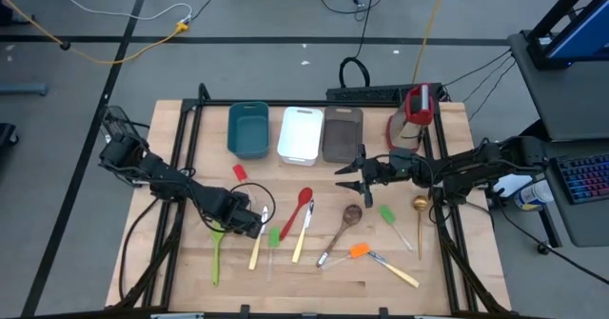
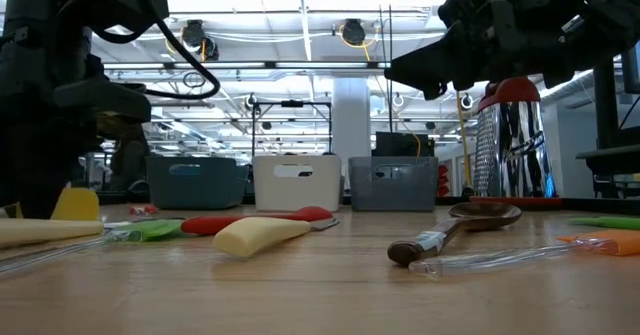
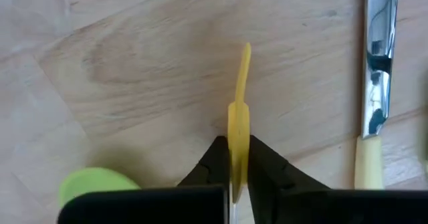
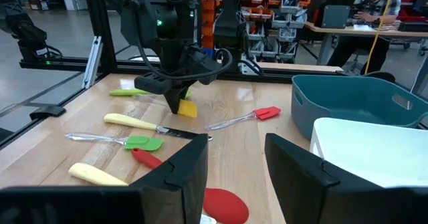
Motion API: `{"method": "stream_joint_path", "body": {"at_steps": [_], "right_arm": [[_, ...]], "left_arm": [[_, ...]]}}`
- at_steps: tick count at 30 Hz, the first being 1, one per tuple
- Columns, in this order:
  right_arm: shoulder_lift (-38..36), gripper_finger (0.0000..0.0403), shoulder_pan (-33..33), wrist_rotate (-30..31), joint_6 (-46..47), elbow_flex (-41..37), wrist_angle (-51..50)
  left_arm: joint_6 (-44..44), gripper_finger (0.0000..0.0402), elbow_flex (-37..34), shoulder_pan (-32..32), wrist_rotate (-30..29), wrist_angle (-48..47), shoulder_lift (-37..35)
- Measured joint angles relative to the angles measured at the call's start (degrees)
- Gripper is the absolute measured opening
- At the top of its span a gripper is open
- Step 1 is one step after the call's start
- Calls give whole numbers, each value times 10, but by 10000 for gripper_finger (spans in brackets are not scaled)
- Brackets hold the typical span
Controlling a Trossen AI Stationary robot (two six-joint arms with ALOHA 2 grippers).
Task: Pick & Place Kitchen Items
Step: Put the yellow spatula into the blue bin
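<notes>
The left pincer [image 3: 239, 158] is clamping its two dark fingers on the yellow spatula [image 3: 241, 97], gripping the thin blade edge-on just above the wooden table [image 1: 314, 281]. In the right wrist view that same yellow blade [image 4: 186, 108] is hanging below the left arm's fingers, close over the boards.

Taking the teal tray [image 1: 248, 129] at the back of the table as the landmark, the left pincer [image 1: 255, 220] is working on the near side of it, well away from it towards the front edge. A pale-handled knife [image 3: 374, 103] is lying just beside the held spatula, and a green spatula [image 4: 127, 142] is resting flat nearby.

The right pincer [image 1: 344, 177] is hovering above the table with its fingers standing apart and gripping nothing, off to the side of the teal tray, to the right of the white tray [image 1: 300, 133] and in front of the grey-brown tray [image 1: 342, 133]. A red spoon [image 1: 299, 209] is lying between the two pincers.
</notes>
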Motion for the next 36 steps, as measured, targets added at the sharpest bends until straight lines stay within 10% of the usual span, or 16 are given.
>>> {"method": "stream_joint_path", "body": {"at_steps": [36], "right_arm": [[0, 141, 0, 0, -16, 0, 9]], "left_arm": [[92, 13, -1, 59, -175, -31, -215]]}}
